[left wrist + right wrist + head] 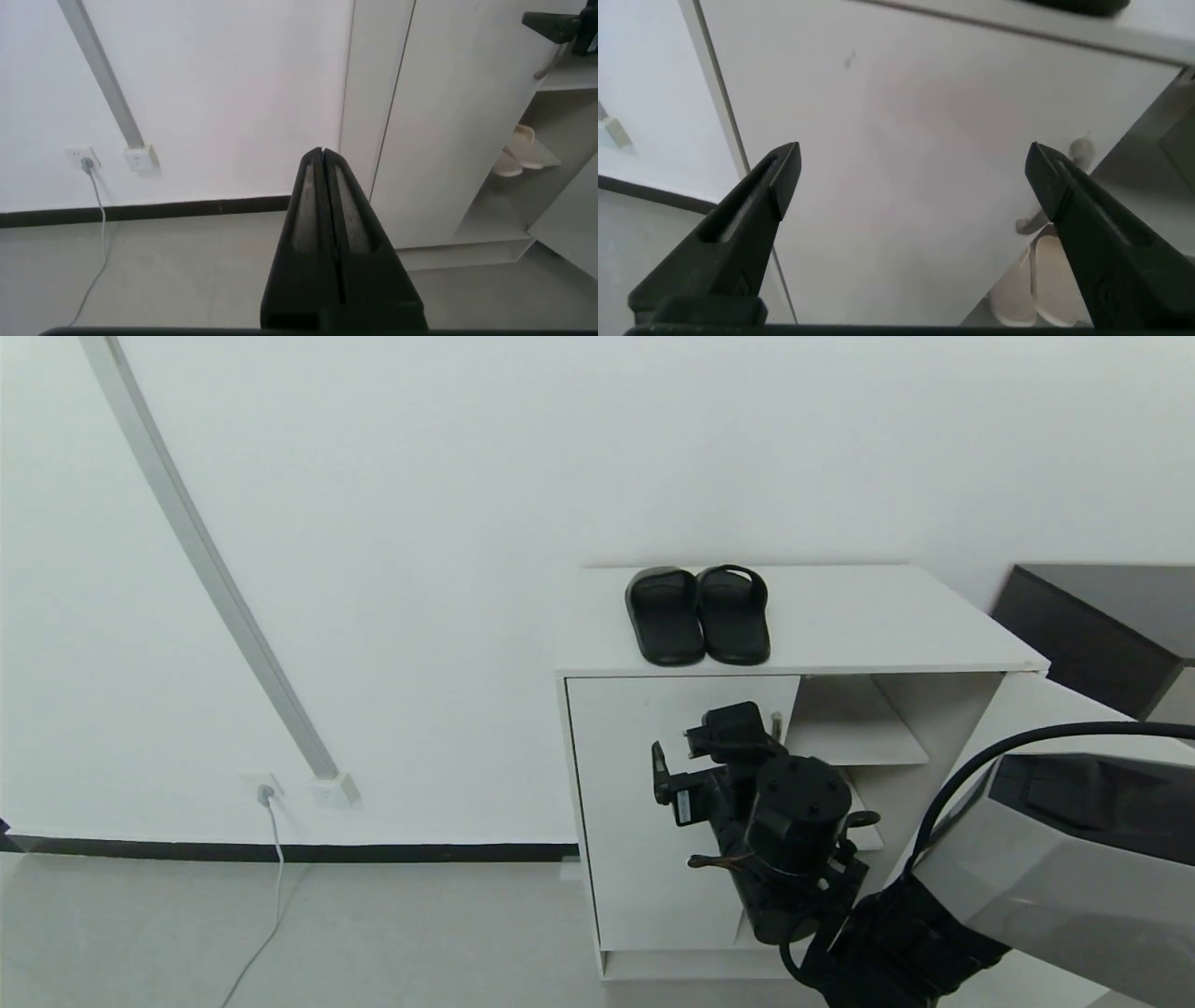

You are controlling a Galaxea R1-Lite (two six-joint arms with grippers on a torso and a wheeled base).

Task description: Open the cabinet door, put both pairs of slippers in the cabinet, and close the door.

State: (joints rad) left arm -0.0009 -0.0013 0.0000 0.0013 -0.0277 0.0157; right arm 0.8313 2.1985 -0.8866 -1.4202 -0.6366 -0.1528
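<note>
Black slippers [698, 614] are waiting atop the open cabinet [859, 616]: the right gripper [910, 163], jaws released, is needing to rise and grasp them, while the left gripper [322, 159] is hanging clenched.

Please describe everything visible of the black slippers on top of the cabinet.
The black slippers are matte slides, rubber-like in look, each with one wide strap at the end nearer the wall. They lie soles down, side by side and touching, on top of the white cabinet, near its front edge. Nothing else touches them.

Black slippers [665, 621] atop cabinet [859, 616]; door [1055, 709] open
</note>
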